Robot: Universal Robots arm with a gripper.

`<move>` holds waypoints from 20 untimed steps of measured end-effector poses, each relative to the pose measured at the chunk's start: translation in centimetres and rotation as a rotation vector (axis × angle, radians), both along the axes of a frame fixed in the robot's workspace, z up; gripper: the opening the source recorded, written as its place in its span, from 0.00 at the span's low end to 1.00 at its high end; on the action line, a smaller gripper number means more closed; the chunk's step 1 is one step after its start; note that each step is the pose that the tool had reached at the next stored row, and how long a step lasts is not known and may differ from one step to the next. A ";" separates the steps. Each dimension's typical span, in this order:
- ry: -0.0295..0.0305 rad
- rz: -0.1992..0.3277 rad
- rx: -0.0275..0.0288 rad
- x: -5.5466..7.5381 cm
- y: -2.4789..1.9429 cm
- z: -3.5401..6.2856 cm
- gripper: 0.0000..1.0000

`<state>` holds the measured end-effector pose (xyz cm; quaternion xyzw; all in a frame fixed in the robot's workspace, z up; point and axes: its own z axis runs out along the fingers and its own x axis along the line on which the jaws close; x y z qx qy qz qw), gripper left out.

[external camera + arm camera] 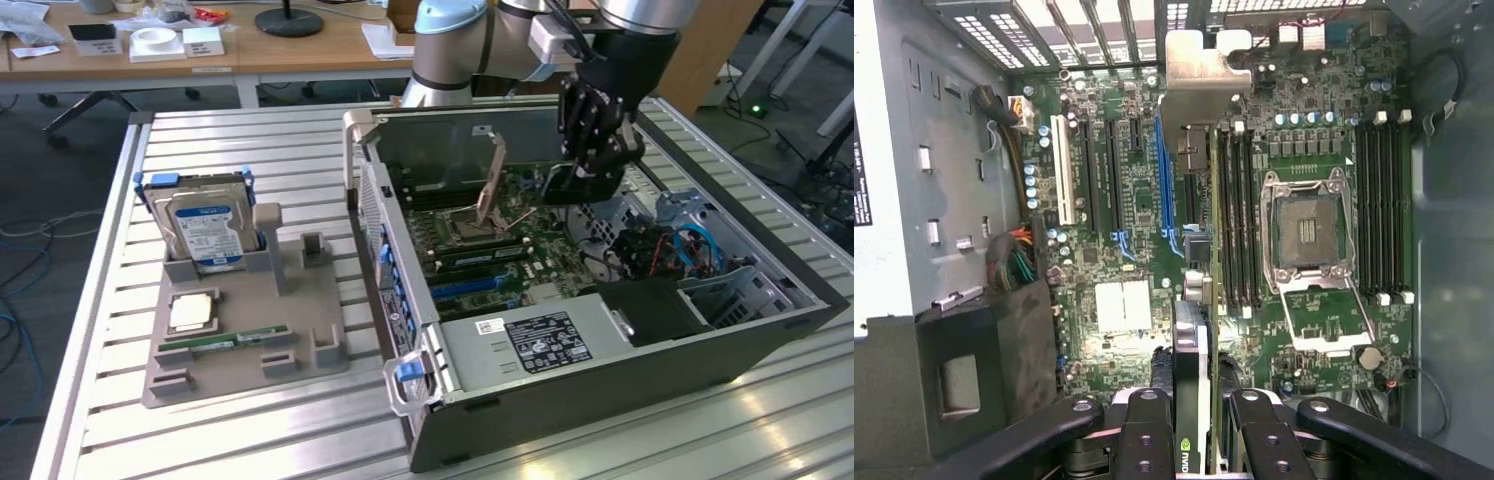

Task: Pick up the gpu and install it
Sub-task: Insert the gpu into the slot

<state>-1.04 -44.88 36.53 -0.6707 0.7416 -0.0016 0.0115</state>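
Observation:
My gripper (589,168) reaches down into the open computer case (601,390) and is shut on the gpu (583,188), a dark card held on edge above the motherboard (501,255). In the wrist view the gpu (1192,345) runs edge-on from between my gripper (1194,425) fingers (1146,432) to its silver bracket (1199,70) at the case's rear wall. It hangs just beside the long blue slot (1162,190); whether it touches the board I cannot tell.
The open CPU socket (1309,230) and memory slots (1239,215) lie beside the card. A power supply (534,342) and cables (667,250) crowd the case. Outside, a grey fixture (247,335) holds a hard drive (207,232), a processor (194,312) and a memory stick (220,342).

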 end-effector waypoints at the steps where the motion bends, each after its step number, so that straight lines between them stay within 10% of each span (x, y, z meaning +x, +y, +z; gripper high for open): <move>1: 0.0000 0.000 0.0000 -0.1 0.00 -0.10 0.27; 20: 0.0000 0.001 0.0000 -0.7 -0.01 -1.35 0.27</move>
